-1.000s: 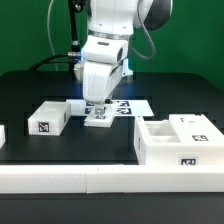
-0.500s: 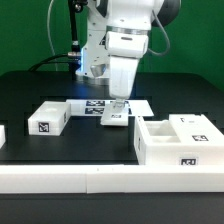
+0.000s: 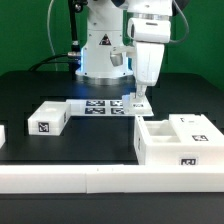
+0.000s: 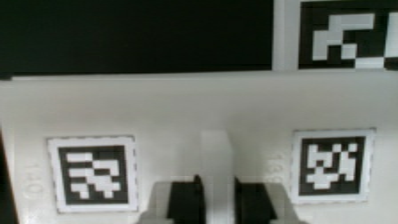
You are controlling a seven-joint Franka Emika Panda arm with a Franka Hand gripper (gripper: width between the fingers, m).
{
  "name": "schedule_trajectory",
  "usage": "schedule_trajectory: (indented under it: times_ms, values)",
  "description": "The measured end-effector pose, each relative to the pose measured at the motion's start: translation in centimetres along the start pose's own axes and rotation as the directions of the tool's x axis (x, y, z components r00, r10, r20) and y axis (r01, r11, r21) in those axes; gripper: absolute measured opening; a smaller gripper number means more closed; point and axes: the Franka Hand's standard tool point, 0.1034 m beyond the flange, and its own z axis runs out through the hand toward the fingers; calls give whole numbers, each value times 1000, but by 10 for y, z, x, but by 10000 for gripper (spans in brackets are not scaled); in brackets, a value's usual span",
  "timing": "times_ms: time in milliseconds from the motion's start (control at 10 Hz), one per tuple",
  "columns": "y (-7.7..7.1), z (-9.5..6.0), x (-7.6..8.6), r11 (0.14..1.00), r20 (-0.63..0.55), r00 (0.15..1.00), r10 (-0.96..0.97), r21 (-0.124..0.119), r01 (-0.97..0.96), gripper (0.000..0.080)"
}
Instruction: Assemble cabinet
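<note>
Black table (image 3: 30, 95) with marker board (image 3: 98, 107), cabinet (image 3: 160, 150)

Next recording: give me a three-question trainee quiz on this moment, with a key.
1. True or false: the tool is shut on a small tagged white panel.
2. Which lies nearest the exterior view's left: A the cabinet, B the small white block, C the marker board?
3. In the wrist view, how many tags show on the panel's face?
Key: 1 true; 2 B; 3 two.
</note>
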Motion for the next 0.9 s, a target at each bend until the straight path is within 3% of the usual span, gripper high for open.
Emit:
schedule_trajectory:
  times_ms: [200, 500, 900]
  values:
    - [9, -4, 2, 1000, 8, 1000, 2, 13, -2, 62]
    - [48, -12, 13, 998, 28, 998, -54, -14, 55, 62]
    - [47, -9, 11, 999, 34, 999, -36, -3, 36, 64]
